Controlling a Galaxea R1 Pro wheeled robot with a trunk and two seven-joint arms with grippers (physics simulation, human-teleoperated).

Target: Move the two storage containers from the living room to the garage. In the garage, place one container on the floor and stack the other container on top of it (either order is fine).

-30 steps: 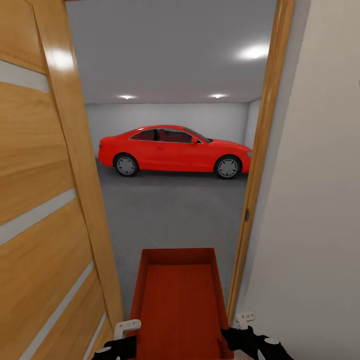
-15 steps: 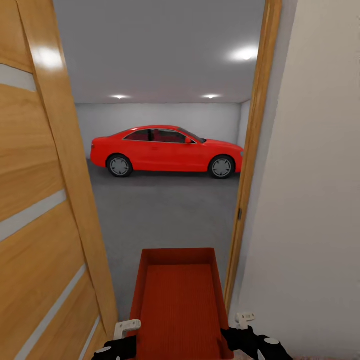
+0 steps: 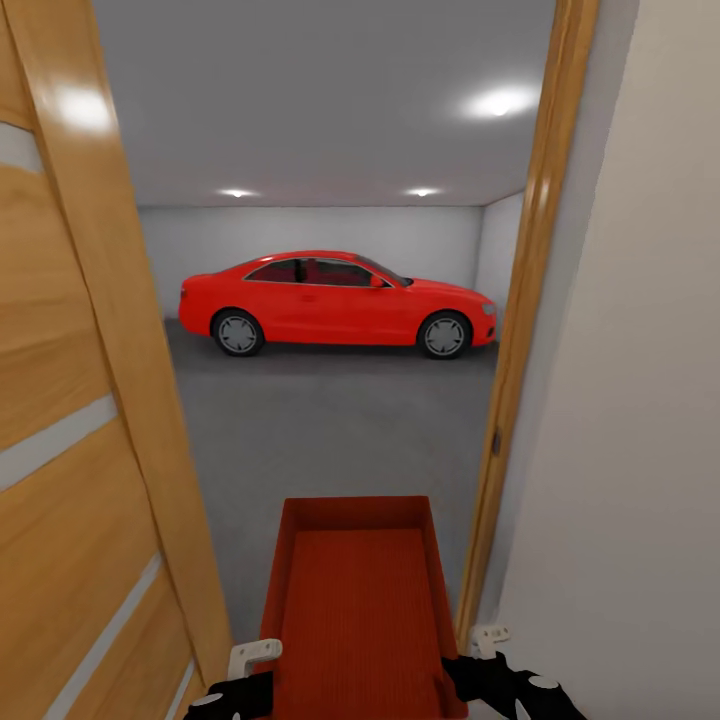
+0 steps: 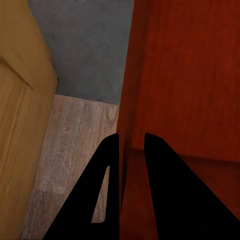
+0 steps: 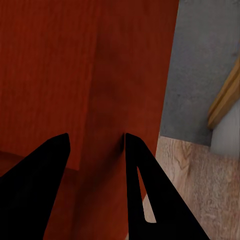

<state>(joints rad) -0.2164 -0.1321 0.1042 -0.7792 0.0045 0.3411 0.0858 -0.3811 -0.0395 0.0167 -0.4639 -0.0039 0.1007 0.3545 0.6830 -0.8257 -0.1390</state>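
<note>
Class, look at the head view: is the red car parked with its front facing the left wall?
No. The red car has its sloped windscreen and bonnet toward the right.

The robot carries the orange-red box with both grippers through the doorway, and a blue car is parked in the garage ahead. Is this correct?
One detail is wrong: the car is red, not blue, as the head view shows. The rest holds: the left gripper and right gripper each clamp a side wall of the orange-red box, which is at the doorway with the garage ahead.
</note>
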